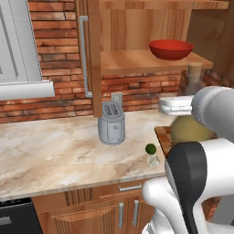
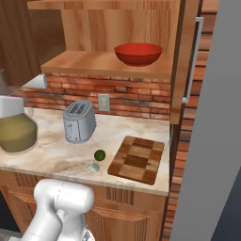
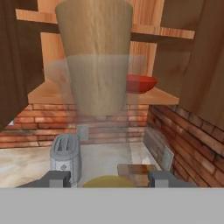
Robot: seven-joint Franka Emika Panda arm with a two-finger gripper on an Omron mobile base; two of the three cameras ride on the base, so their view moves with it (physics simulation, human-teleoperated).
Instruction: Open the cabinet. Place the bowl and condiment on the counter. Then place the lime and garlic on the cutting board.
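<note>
Bottle (image 3: 96, 57) first: in the hand view its cork stopper and clear neck rise large right in front of the lens, and its olive body sits low between the two dark fingertips. The hand (image 3: 108, 179) is part-way closed, one finger on each side of that body, gripping it. From the right base view the bottle (image 2: 16, 134) hangs over the left end of the worktop, left of the toaster and well apart from the board. Whether its base touches the stone I cannot tell. In the left base view the bottle (image 1: 192, 130) shows behind the white arm.

Cabinet (image 1: 93, 55): its door stands open and edge-on, the long silver handle (image 1: 83, 55) facing left, and the wooden shelf is bare but for the bowl.

Worktop (image 1: 55, 151): beige marble, running below the brick wall.

Board (image 2: 137, 159): flat near the front right edge of the worktop, with nothing on it.

Bowl (image 2: 138, 54): red, upright on the cabinet shelf, above and beyond the hand. In the hand view the bowl (image 3: 142, 83) peeks out to the right of the cork.

Toaster (image 2: 79, 121): grey, between the bottle and the board.

Lime (image 2: 100, 155): on the worktop just left of the board.

Garlic (image 2: 92, 165): pale, just in front of the lime and nearly touching it.
</note>
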